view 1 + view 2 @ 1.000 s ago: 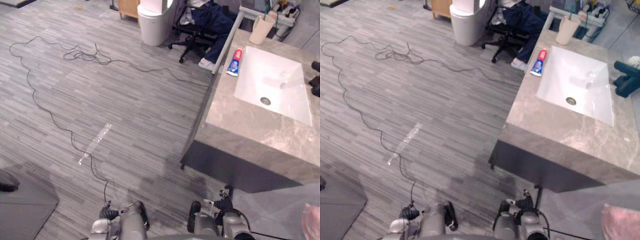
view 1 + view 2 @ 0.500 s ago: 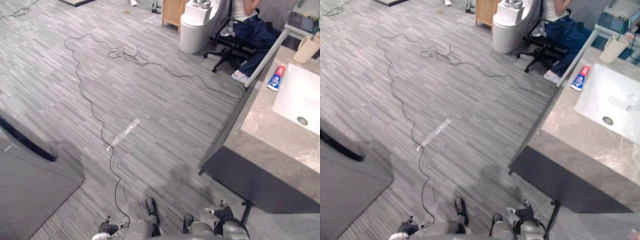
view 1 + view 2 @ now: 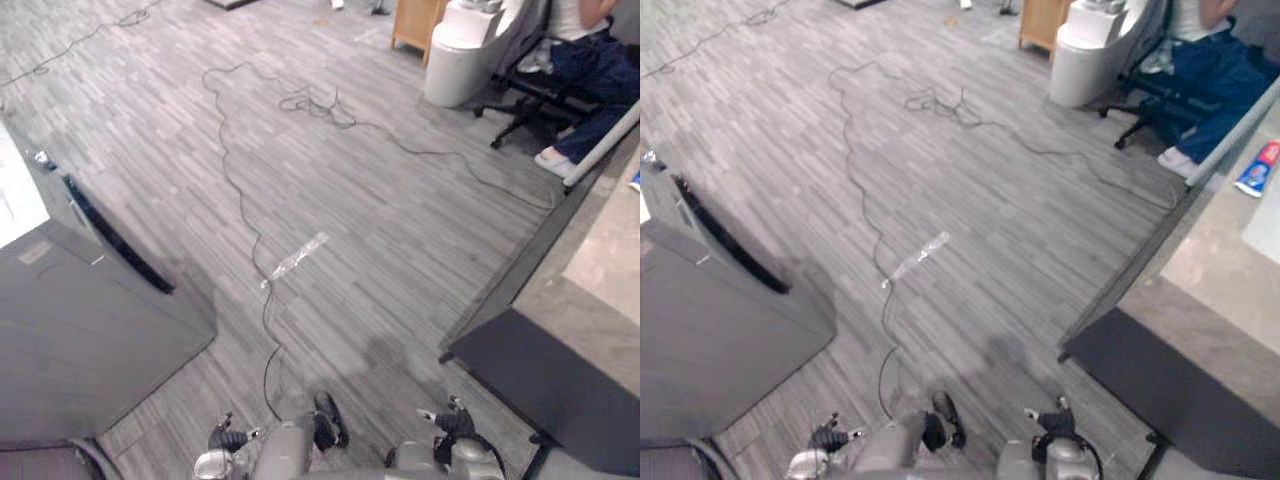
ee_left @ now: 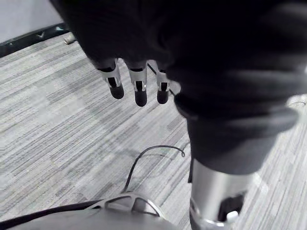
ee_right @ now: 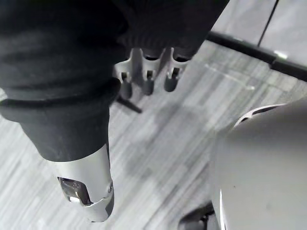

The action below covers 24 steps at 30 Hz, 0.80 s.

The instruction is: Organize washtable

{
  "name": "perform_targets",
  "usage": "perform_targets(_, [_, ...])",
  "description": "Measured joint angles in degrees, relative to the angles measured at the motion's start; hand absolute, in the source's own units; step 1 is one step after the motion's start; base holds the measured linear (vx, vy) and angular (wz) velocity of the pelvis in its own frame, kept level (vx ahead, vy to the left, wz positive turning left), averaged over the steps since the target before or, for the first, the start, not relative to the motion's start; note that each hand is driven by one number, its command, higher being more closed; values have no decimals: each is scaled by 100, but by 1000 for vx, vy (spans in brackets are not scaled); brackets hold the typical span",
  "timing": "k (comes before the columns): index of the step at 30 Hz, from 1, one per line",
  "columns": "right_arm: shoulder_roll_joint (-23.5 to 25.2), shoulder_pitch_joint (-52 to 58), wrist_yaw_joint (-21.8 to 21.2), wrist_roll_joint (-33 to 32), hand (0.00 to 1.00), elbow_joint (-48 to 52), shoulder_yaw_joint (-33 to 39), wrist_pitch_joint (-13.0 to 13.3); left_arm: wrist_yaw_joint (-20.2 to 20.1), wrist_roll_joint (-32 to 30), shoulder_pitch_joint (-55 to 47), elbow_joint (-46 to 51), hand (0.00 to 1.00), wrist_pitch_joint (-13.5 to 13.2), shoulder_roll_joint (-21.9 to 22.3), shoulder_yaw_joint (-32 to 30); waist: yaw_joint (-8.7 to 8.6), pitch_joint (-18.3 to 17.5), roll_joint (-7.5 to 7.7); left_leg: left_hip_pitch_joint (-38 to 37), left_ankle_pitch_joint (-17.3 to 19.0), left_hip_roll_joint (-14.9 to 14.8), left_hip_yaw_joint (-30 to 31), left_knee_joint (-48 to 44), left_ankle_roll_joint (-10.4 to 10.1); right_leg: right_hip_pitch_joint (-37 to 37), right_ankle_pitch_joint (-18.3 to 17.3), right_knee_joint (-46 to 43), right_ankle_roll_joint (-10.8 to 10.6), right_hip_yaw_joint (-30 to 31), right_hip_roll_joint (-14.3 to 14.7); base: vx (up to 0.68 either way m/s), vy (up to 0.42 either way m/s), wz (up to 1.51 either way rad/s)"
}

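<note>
The washtable's grey marble top (image 3: 1230, 262) runs along the right edge of the eye views, above its dark front (image 3: 545, 380). A red, white and blue toothpaste tube (image 3: 1257, 168) lies on the top at the far right. My left hand (image 4: 139, 88) hangs over the grey plank floor with its fingers straight and nothing in it. My right hand (image 5: 147, 81) hangs the same way over the floor, fingers straight and holding nothing. Both hands are low and well away from the washtable's top.
A large grey cabinet (image 3: 80, 330) stands at the left. A white bin (image 3: 460, 50) and a wooden unit (image 3: 415, 20) are at the back. A person sits on an office chair (image 3: 575, 55) near the washtable's far end. A tape strip (image 3: 295, 258) lies on the floor.
The camera has turned left: the washtable has slid to the right edge, its sink and cup have left the view, and the grey cabinet has come in at the left.
</note>
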State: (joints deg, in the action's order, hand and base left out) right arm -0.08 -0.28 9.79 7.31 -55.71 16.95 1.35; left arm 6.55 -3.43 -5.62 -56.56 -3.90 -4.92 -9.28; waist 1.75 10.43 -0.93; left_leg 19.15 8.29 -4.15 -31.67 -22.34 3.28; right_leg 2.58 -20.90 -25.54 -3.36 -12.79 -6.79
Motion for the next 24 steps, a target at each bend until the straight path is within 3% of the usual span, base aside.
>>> perform_targets(1, [46,0,3,-4,0,100,6,1,1,61,34,25,0,-17,-40,-73,51,112,61,305,203,-201,24,-597,-399,-97,-182,199,72,-7,0,3,-27,14])
perform_targets(2, [32,5,5,-1,0,92,21,-9,73,184,65,121,0,-23,63,-364,116,214,6,863,644,-640,303,-1641,-394,-192,-172,233,94,-120,32,-20,17,-6])
perform_targets(3, [78,43,4,0,0,98,20,-14,99,210,27,165,0,-25,79,-482,192,193,62,1046,695,-780,399,-1676,-398,-229,-171,313,94,-83,27,5,20,-29])
perform_targets(5, [159,40,5,6,0,76,13,-6,124,305,-241,200,0,-102,160,-589,387,107,77,1347,430,-1424,731,-839,-748,-358,-169,688,96,289,156,188,151,-63])
perform_targets(6, [154,24,4,11,0,8,-1,10,119,304,-315,126,0,-75,228,-758,359,71,109,1413,140,-1467,1024,-393,-871,-411,-234,732,-24,484,109,305,289,-43])
perform_targets(7, [139,20,4,15,0,-54,0,9,119,305,-337,56,0,-46,243,-890,336,54,176,1413,-188,-1400,1013,-403,-812,-439,-294,732,-133,523,-10,397,380,-23])
perform_targets(8, [121,18,0,27,0,-269,2,-1,147,317,-384,-50,0,-8,216,-991,341,-96,333,1431,-536,-1137,1035,-585,-649,-430,-385,763,-304,611,-332,600,463,-45])
perform_targets(9, [91,2,-20,64,0,-476,-6,-11,208,365,-484,-157,0,-11,153,-991,393,-166,529,1464,-398,-962,985,-915,-428,-424,-287,601,-418,753,-555,631,456,-52])
perform_targets(10, [127,-8,-25,63,0,-477,-8,1,242,395,-461,-249,0,3,105,-1004,350,-192,585,1449,-250,-895,901,-1021,-220,-242,-177,157,-482,863,-649,555,351,-49])
perform_targets(11, [157,-28,-35,61,0,-478,-20,8,243,419,-382,-265,0,32,81,-1042,310,-208,641,1343,-62,-816,759,-1052,-141,157,112,-652,-405,893,-826,424,276,-36])
perform_targets(12, [158,-95,-52,50,0,-484,-190,5,241,431,-300,-249,0,32,83,-1033,208,-186,647,879,130,-633,556,-814,-73,735,1144,-1867,-190,948,-1101,518,344,-34])
perform_targets(14, [150,-96,-117,1,0,-492,-349,49,239,431,-278,-233,0,38,50,-895,49,-115,580,79,226,-426,413,-302,-72,968,1117,-2563,-201,918,-1162,482,309,-38])
perform_targets(15, [118,-94,-127,1,0,-413,-394,96,239,431,-270,-191,0,36,43,-852,11,-99,537,-413,234,-339,305,82,-81,1122,1009,-2705,-129,761,-1081,388,241,-54])
perform_targets(16, [79,-102,-127,-4,0,-357,-435,163,231,429,-212,-183,0,28,36,-831,-60,-61,419,-945,232,-228,219,528,-83,1334,817,-2583,-188,480,-897,436,259,-55])
perform_targets(18, [58,-95,-124,-6,0,-358,-450,223,228,426,-54,-114,0,15,6,-761,-162,-49,459,-1506,212,-70,-30,948,-115,1666,727,-1999,-96,-123,-671,358,161,-34])
perform_targets(20, [42,-103,-126,-53,0,-368,-444,211,193,404,150,-104,0,12,9,-567,-254,-46,483,-1787,236,44,-197,1176,-82,1858,867,-776,-25,-684,-278,376,101,-27])
perform_targets(21, [41,-139,-125,-52,0,-369,-438,208,89,371,314,-109,0,22,23,-410,-332,9,553,-2144,298,239,-342,1403,-167,1905,1398,548,110,-1281,44,438,101,-29])
perform_targets(23, [64,-128,-124,-46,0,-367,-344,197,51,331,360,-99,0,24,28,-381,-396,33,633,-2448,380,443,-451,1578,-302,1854,1817,1258,245,-1546,224,548,84,-23])
perform_targets(24, [77,-69,-121,-48,0,-337,-196,201,-17,273,354,-104,0,35,52,-373,-435,25,670,-2712,485,601,-445,1682,-469,1776,2020,1447,471,-1572,282,538,37,-6])
